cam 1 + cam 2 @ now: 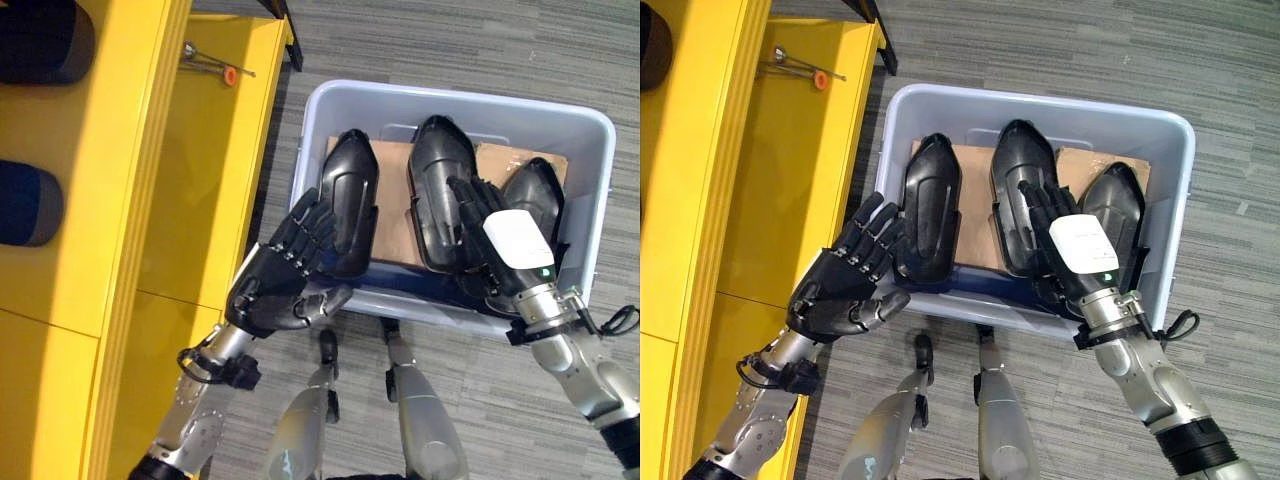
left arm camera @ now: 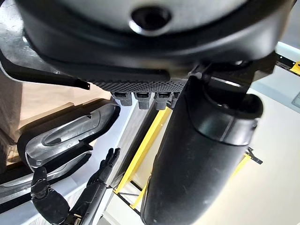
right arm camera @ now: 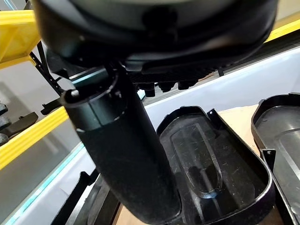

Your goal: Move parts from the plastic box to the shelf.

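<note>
Grey carpet under plastic box. Left hand, right hand spread, empty; middle part may slip between straight fingers.

A pale plastic box fills the upper middle of the frame, holding three black shell parts on cardboard. The left hand hovers near the left part with straight fingers; the right hand hovers above the middle part. A yellow shelf stands at left.
</note>
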Robot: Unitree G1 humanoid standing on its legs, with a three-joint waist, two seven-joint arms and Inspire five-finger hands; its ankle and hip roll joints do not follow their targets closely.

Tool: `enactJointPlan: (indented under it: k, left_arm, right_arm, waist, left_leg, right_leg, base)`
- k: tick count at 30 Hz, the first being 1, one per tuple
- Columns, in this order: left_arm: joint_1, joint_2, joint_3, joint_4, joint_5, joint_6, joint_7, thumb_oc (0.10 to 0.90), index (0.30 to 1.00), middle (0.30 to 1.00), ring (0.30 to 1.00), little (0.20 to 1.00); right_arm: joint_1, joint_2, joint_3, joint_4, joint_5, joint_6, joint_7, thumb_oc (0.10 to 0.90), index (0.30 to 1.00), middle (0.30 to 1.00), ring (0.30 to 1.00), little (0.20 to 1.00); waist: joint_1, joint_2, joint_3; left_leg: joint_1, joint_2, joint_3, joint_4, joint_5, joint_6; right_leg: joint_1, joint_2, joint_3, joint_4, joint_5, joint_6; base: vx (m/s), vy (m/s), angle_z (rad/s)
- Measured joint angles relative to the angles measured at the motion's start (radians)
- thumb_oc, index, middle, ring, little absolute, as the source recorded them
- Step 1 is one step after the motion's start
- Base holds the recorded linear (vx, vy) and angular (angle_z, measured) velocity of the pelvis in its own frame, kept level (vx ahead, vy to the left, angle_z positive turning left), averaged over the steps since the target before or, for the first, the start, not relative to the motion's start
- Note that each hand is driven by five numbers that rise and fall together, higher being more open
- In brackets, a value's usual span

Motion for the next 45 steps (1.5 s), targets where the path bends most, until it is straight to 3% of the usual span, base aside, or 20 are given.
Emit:
enactJointPlan:
  k: [10, 20, 26, 32, 33, 34, 35, 36, 37, 43, 44, 45]
  left_arm:
    - [-0.002, 0.004, 0.008, 0.005, 0.001, 0.001, -0.006, 0.900, 1.000, 1.000, 1.000, 1.000]
    - [-0.030, 0.005, 0.007, 0.009, 0.008, 0.006, -0.006, 0.900, 1.000, 1.000, 1.000, 1.000]
    - [-0.048, 0.005, 0.007, 0.017, 0.008, 0.016, -0.007, 0.900, 1.000, 1.000, 1.000, 1.000]
    - [-0.079, 0.004, -0.013, 0.064, 0.008, 0.023, -0.025, 0.900, 1.000, 1.000, 1.000, 1.000]
    - [-0.085, 0.004, -0.021, 0.073, 0.009, 0.023, -0.026, 0.900, 1.000, 1.000, 1.000, 1.000]
    - [-0.091, 0.004, -0.029, 0.086, 0.016, 0.024, -0.028, 0.900, 1.000, 1.000, 1.000, 1.000]
    - [-0.098, 0.004, -0.032, 0.093, 0.018, 0.025, -0.032, 0.900, 1.000, 1.000, 1.000, 1.000]
    - [-0.103, 0.004, -0.031, 0.095, 0.019, 0.027, -0.038, 0.900, 1.000, 1.000, 1.000, 1.000]
    - [-0.108, 0.004, -0.031, 0.095, 0.020, 0.027, -0.042, 0.900, 1.000, 1.000, 1.000, 1.000]
    - [-0.120, -0.002, -0.037, 0.100, 0.038, 0.044, -0.062, 0.900, 1.000, 1.000, 1.000, 1.000]
    - [-0.121, -0.004, -0.043, 0.100, 0.039, 0.047, -0.073, 0.900, 1.000, 1.000, 1.000, 1.000]
    - [-0.123, -0.004, -0.049, 0.099, 0.039, 0.047, -0.078, 0.900, 1.000, 1.000, 1.000, 1.000]
  right_arm:
    - [-0.047, 0.004, 0.068, 0.172, -0.034, 0.038, -0.005, 0.900, 1.000, 1.000, 1.000, 1.000]
    - [-0.114, 0.025, 0.117, 0.205, -0.077, 0.061, -0.024, 0.900, 1.000, 1.000, 1.000, 1.000]
    - [-0.149, 0.028, 0.156, 0.315, -0.098, 0.081, -0.052, 0.900, 1.000, 1.000, 1.000, 1.000]
    - [-0.272, 0.094, 0.229, 0.502, -0.112, 0.147, -0.093, 0.900, 1.000, 1.000, 1.000, 1.000]
    - [-0.291, 0.116, 0.243, 0.548, -0.112, 0.153, -0.117, 0.857, 0.940, 0.940, 0.940, 0.940]
    - [-0.319, 0.146, 0.248, 0.579, -0.111, 0.167, -0.142, 0.771, 0.819, 0.819, 0.819, 0.819]
    - [-0.330, 0.158, 0.250, 0.599, -0.110, 0.176, -0.153, 0.771, 0.819, 0.819, 0.819, 0.819]
    - [-0.344, 0.172, 0.250, 0.619, -0.110, 0.185, -0.165, 0.516, 0.462, 0.462, 0.462, 0.462]
    - [-0.355, 0.179, 0.250, 0.630, -0.110, 0.189, -0.173, 0.400, 0.300, 0.300, 0.300, 0.300]
    - [-0.459, 0.213, 0.270, 0.746, -0.095, 0.227, -0.212, 0.400, 0.300, 0.300, 0.300, 0.300]
    - [-0.487, 0.226, 0.270, 0.788, -0.095, 0.229, -0.222, 0.400, 0.300, 0.300, 0.300, 0.300]
    - [-0.490, 0.229, 0.270, 0.802, -0.095, 0.233, -0.238, 0.400, 0.300, 0.300, 0.300, 0.300]
  waist:
    - [0.024, 0.000, 0.000]
    - [0.030, 0.001, 0.000]
    - [0.052, 0.001, -0.001]
    - [0.057, 0.003, -0.001]
    - [0.056, 0.003, -0.002]
    - [0.056, 0.003, -0.002]
    - [0.056, 0.005, -0.003]
    - [0.056, 0.006, -0.003]
    - [0.057, 0.007, -0.003]
    - [0.060, 0.013, -0.008]
    - [0.070, 0.020, -0.010]
    - [0.085, 0.022, -0.011]
  left_leg:
    - [-0.009, 0.000, -0.011, 0.006, 0.000, 0.000]
    - [-0.071, -0.001, -0.028, 0.053, -0.012, -0.004]
    - [-0.094, 0.000, -0.030, 0.068, -0.018, -0.005]
    - [-0.123, -0.002, -0.032, 0.088, -0.019, -0.006]
    - [-0.124, -0.002, -0.033, 0.091, -0.020, -0.006]
    - [-0.125, -0.003, -0.036, 0.094, -0.019, -0.007]
    - [-0.129, -0.004, -0.042, 0.098, -0.019, -0.007]
    - [-0.132, -0.006, -0.047, 0.101, -0.019, -0.007]
    - [-0.136, -0.009, -0.051, 0.103, -0.018, -0.007]
    - [-0.153, -0.020, -0.053, 0.124, -0.013, 0.001]
    - [-0.160, -0.013, -0.052, 0.120, -0.003, 0.007]
    - [-0.166, -0.009, -0.047, 0.119, -0.003, 0.001]
  right_leg:
    - [-0.001, -0.002, -0.014, -0.003, -0.002, 0.002]
    - [-0.035, -0.003, -0.019, -0.002, 0.003, -0.005]
    - [-0.052, -0.004, -0.029, 0.002, 0.006, -0.007]
    - [-0.077, -0.006, -0.034, 0.011, 0.006, -0.007]
    - [-0.077, -0.006, -0.035, 0.014, 0.006, -0.007]
    - [-0.077, -0.008, -0.038, 0.017, 0.006, -0.007]
    - [-0.078, -0.010, -0.042, 0.019, 0.005, -0.007]
    - [-0.079, -0.012, -0.044, 0.020, 0.004, -0.006]
    - [-0.081, -0.015, -0.047, 0.021, -0.002, 0.001]
    - [-0.100, -0.035, -0.062, 0.053, -0.029, 0.016]
    - [-0.113, -0.038, -0.078, 0.063, -0.051, 0.036]
    - [-0.140, -0.037, -0.087, 0.111, -0.066, 0.026]
  base:
    - [0.00, -0.004, 0.02]
    - [0.00, -0.007, 0.05]
    - [0.00, -0.006, 0.02]
    - [0.00, -0.002, 0.01]
    - [0.00, -0.003, 0.04]
    - [0.00, -0.004, 0.06]
    - [0.00, -0.005, 0.09]
    - [0.00, -0.001, 0.12]
    - [0.00, 0.001, 0.11]
    - [0.00, 0.008, 0.04]
    - [0.00, 0.021, -0.16]
    - [0.00, 0.031, 0.01]
